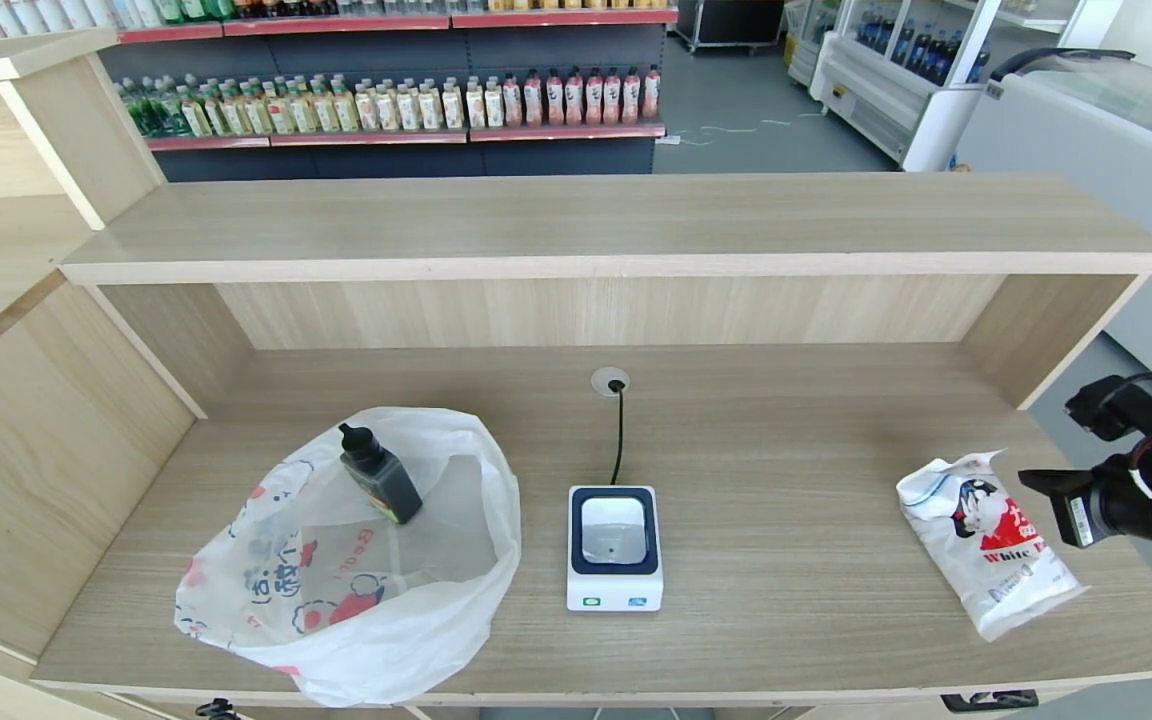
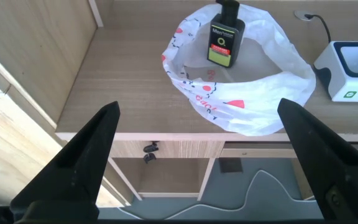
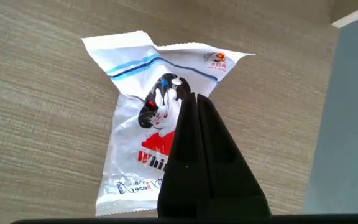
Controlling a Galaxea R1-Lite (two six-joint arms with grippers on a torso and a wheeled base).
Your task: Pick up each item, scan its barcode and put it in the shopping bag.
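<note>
On the light wooden desk point(image 1: 786, 450) the white plastic shopping bag point(image 1: 236, 590) lies at the near left with its mouth wide open. Its film carries red cartoon figures and some red letters, which are crumpled and cannot be read well. Inside the mouth, at its far side, stands the black bottle point(image 1: 381, 475) with a black cap that points up. It has a yellow-green label with small print on its front point(image 2: 224, 37).

In the middle of the desk sits the white scanner box point(image 1: 614, 548), just to the right of the bag. It has a dark blue frame around its glass window, and one green and one blue mark on its near face. A black cable point(image 1: 619, 430) runs from it to a round hole farther back.

At the near right lies the white snack packet point(image 1: 986, 545), flat on the desk. It shows a blue stripe, a black-and-white cartoon rabbit and big red lettering point(image 3: 135, 124).

The right tool point(image 1: 1034, 482) is just to the right of the packet. Its fingers point(image 3: 189, 106) are pressed together and hold nothing.

The left tool point(image 2: 199, 106) is before the near edge of the desk, on the near side of the bag. Its fingers are spread wide apart and it is empty.

Far behind, store shelves point(image 1: 396, 135) carry rows of drink bottles.
</note>
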